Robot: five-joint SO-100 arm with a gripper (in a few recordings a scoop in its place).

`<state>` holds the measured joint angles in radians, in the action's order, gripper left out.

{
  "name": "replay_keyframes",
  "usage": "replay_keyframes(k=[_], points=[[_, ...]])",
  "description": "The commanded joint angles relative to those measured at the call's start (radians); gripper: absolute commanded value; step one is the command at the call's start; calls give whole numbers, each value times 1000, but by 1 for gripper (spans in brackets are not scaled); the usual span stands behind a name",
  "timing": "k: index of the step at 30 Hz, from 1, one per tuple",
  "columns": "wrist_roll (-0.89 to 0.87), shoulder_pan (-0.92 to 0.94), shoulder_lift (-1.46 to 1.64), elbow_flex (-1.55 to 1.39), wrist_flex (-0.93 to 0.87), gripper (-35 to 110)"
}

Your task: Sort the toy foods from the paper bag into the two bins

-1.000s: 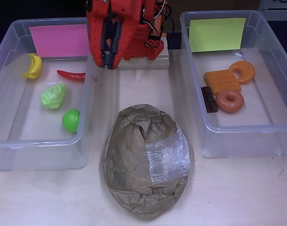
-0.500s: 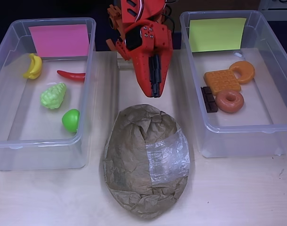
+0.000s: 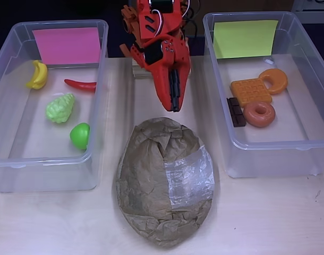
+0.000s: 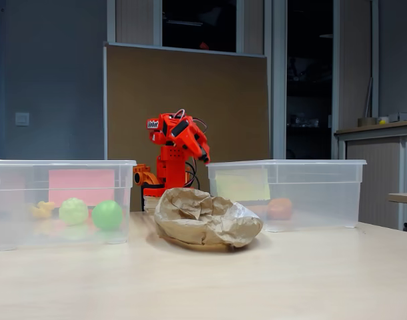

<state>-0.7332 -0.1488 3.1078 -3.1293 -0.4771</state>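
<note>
Above the paper bag (image 3: 163,180), jaws (image 3: 174,103) shut, moved down and across

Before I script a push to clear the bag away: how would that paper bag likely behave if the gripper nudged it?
The paper bag is crumpled, so it would likely buckle before sliding. It probably weighs little for its bulk and may skid. The gripper could snag its folds or plastic window.
</note>
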Motion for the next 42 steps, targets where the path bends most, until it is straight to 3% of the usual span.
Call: replay_keyframes(k=[1, 11, 21, 42], points=[[51, 17, 38, -12, -66, 3], [253, 80, 92, -12, -416, 0], [339, 52, 190, -12, -721, 0], [348, 49, 215, -12, -741, 0]])
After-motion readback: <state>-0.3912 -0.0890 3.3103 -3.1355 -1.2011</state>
